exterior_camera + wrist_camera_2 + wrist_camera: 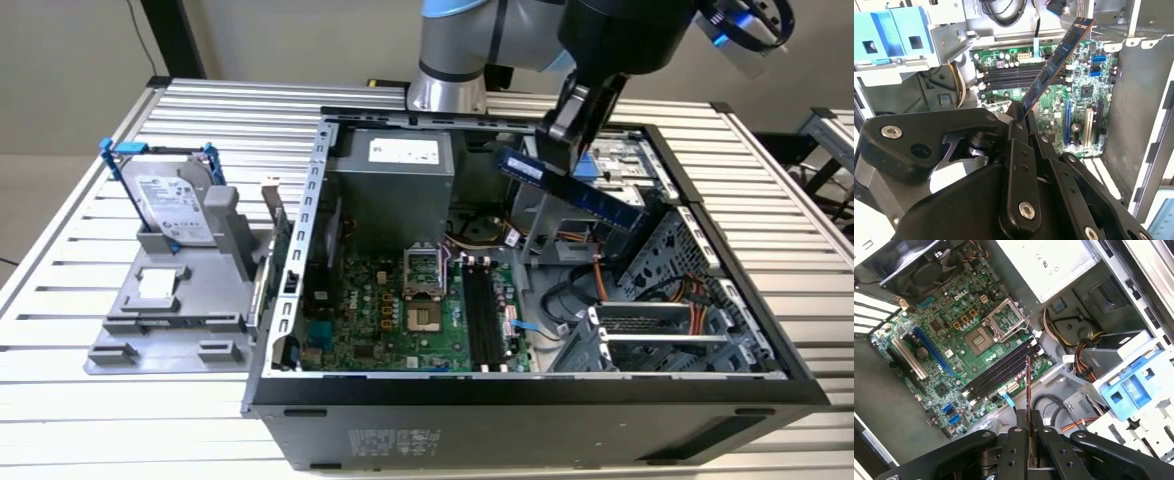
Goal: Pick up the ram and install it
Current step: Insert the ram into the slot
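Pinching the ram (587, 190) near the middle of its length with the hand (558, 135), fingers pressed onto its two flat faces. Held in the air, tilted, well above the motherboard (387, 320) and off toward the exterior view's right of it, inside the open case (534, 390). Touching nothing but the hand. Seen flat-on in the second wrist view, the ram (1054, 65) reaching out over the motherboard; seen edge-on in the first wrist view, a thin line crossing the long black memory slots (999, 367) on the motherboard. Not yet seated in any slot, as far as visible.

Likely very light and stiff along its length, yet thin and easily harmed: brittle chips on the faces, a contact edge best left untouched. Smooth board faces, so probably prone to slipping or pivoting between the pads. Best taken by the short ends or the bare long edge, away from chips and contacts. Gripped at one end only, probably a long lever, with room to twist or swing against the motherboard.

Hard drive (180, 205) parked on the tabletop (80, 420), well apart from the motherboard, on the exterior view's left.
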Controlling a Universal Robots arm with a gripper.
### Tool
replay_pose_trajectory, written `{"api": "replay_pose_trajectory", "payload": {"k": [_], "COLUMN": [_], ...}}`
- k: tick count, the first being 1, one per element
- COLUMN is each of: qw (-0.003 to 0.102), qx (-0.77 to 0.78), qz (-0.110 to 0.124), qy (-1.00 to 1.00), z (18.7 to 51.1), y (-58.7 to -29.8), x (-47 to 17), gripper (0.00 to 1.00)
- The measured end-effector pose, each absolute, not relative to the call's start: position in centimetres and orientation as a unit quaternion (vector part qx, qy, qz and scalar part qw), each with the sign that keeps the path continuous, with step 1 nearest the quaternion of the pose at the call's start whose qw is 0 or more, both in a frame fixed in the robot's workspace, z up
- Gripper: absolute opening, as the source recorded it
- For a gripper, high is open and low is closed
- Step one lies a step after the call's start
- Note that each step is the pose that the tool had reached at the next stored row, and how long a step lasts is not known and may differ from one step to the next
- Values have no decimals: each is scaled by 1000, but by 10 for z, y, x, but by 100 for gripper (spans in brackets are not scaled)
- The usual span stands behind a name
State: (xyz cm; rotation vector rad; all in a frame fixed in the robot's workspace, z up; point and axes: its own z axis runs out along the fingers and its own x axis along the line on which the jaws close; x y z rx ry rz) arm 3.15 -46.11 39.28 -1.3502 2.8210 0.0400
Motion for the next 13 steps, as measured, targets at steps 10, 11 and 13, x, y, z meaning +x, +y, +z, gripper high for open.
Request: {"api": "replay_pose_trajectory", "payload": {"k": [10, 11, 13], "qw": [7, 7, 8], "qx": [-396, -392, -385], "qz": [12, 12, 12], "qy": [918, 920, 923], "z": [393, 393, 393], "y": [-461, -461, -461], "x": [31, 31, 31], "gripper": [0, 0, 0]}}
